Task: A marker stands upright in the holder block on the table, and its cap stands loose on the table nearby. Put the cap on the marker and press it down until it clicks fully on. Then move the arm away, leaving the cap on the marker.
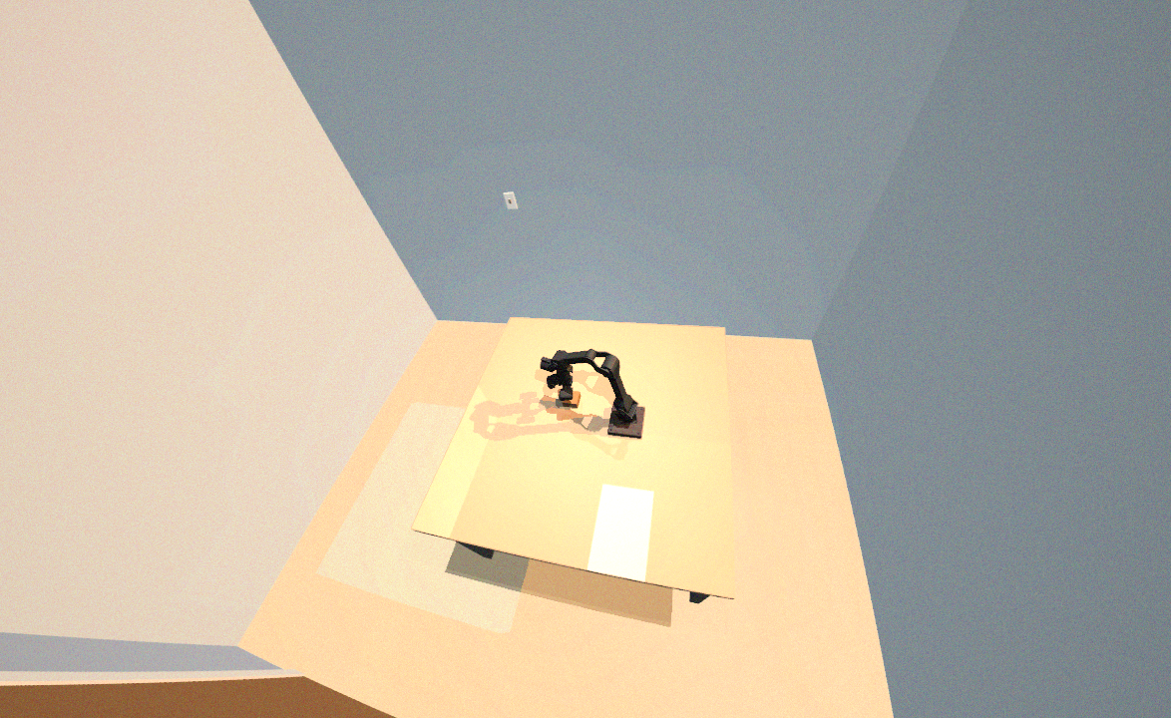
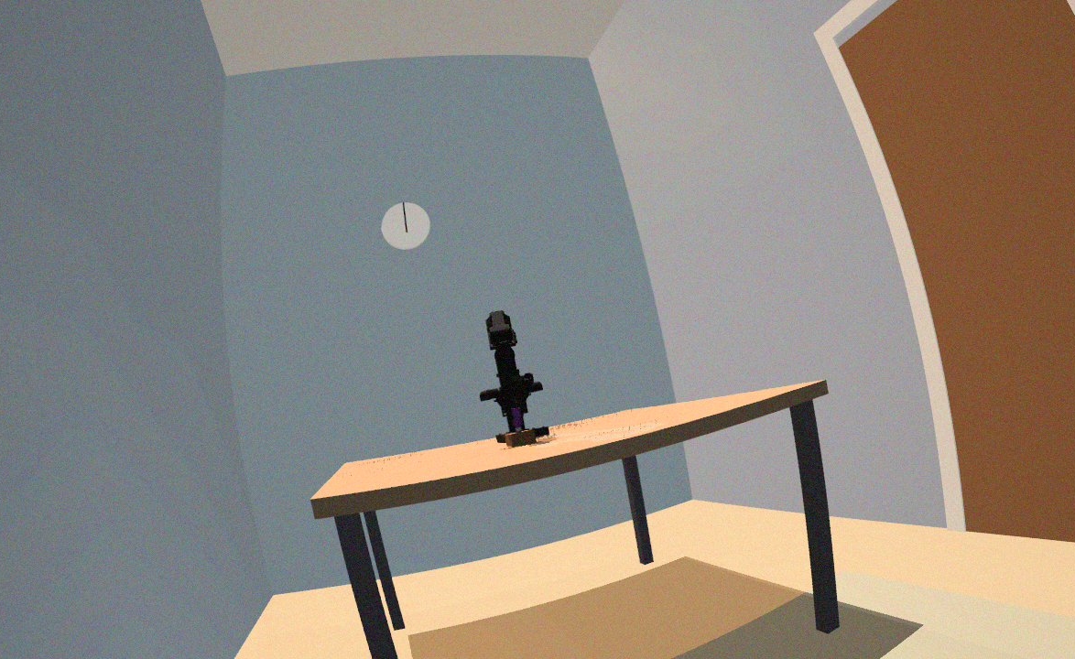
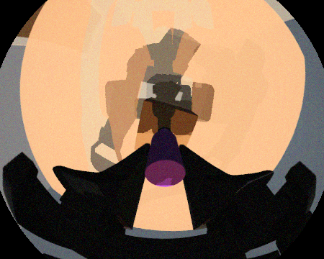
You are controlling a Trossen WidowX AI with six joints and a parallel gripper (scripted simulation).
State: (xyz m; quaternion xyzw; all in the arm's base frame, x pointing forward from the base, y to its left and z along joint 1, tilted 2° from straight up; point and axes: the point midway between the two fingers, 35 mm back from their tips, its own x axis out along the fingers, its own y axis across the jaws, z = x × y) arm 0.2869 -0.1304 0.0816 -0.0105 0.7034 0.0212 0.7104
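My gripper is shut on the purple cap, which points straight down. The brown holder block sits on the table directly under the cap. The cap's lower end reaches down to the block, over the dark marker, of which only a short stub shows between cap and block. I cannot tell how far down the cap sits on the marker.
The arm's base stands on the wooden table to the right of the block. A white rectangle lies near the table's front edge. The arm's shadows fall across the table around the block.
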